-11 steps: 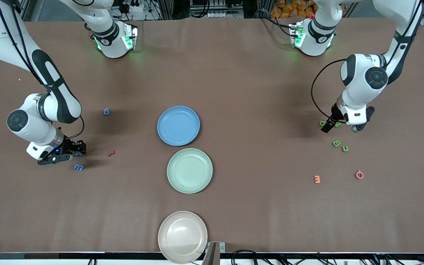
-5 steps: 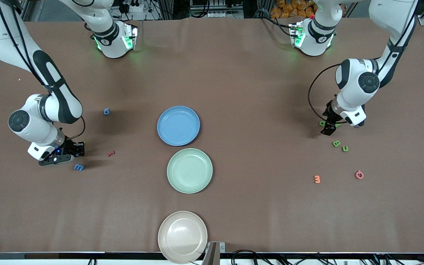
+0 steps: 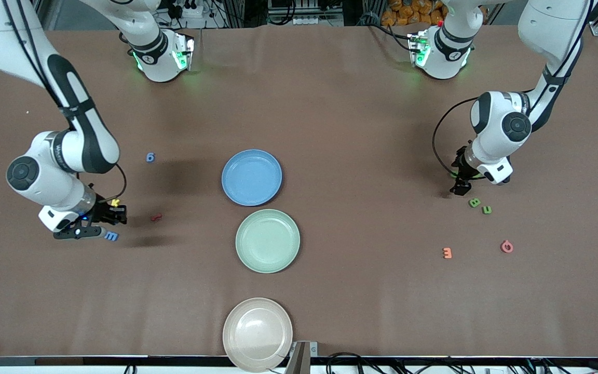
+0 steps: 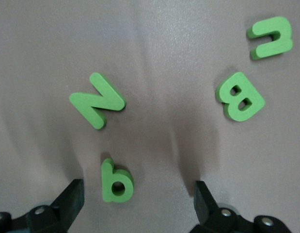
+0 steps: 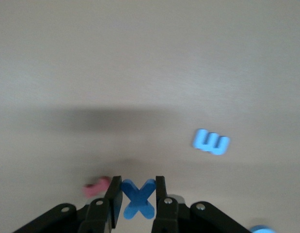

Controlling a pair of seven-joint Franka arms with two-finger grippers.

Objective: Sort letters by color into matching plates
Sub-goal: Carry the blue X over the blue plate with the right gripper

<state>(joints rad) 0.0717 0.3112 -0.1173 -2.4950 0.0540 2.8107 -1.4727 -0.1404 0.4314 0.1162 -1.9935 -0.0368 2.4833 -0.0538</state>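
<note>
Right gripper [image 5: 136, 200], wrist bent low above the table, clamps a blue X [image 5: 138, 198]; left gripper [image 4: 137, 201], pointing down, stands wide open astride a green b [image 4: 116, 181].

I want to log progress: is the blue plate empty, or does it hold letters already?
Empty. The front view shows the blue plate bare; the right gripper holds a blue X away from it.
</note>
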